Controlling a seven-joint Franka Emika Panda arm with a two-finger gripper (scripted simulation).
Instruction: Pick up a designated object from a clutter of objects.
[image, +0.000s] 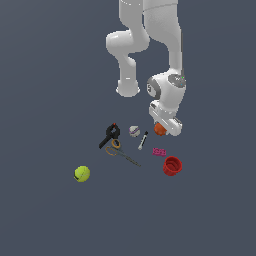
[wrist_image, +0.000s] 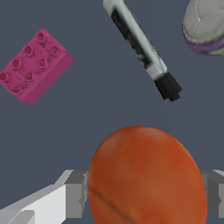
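**Wrist view: orange ball between the fingers, lift pending**

Item 1. Orange ball (wrist_image: 146, 177), the designated object. It fills the space between the two fingers (wrist_image: 76, 192), one showing at each side of it, apparently touching. In the exterior view the ball (image: 159, 129) sits under the gripper (image: 165, 127), low among the clutter; whether it has left the floor cannot be told.

Item 2. Gripper. Jaws drawn in around the ball and apparently pinching it; how firmly cannot be judged.

Item 3. Clutter, placed from the ball:
- Marker (image: 143, 140), just beside, toward the exterior view's left.
- Baseball (image: 134, 131), beyond the marker on that side.
- Pink block (image: 159, 151), near, on the side toward the camera.
- Red cup (image: 172, 165), past the block.
- Clamp (image: 110, 134) and scissors (image: 121, 153), further toward the exterior view's left.
- Tennis ball (image: 82, 173), well apart, alone.

Status. Approach and closing appear done. Raising the ball clear of its neighbours remains, judged from the low gripper.
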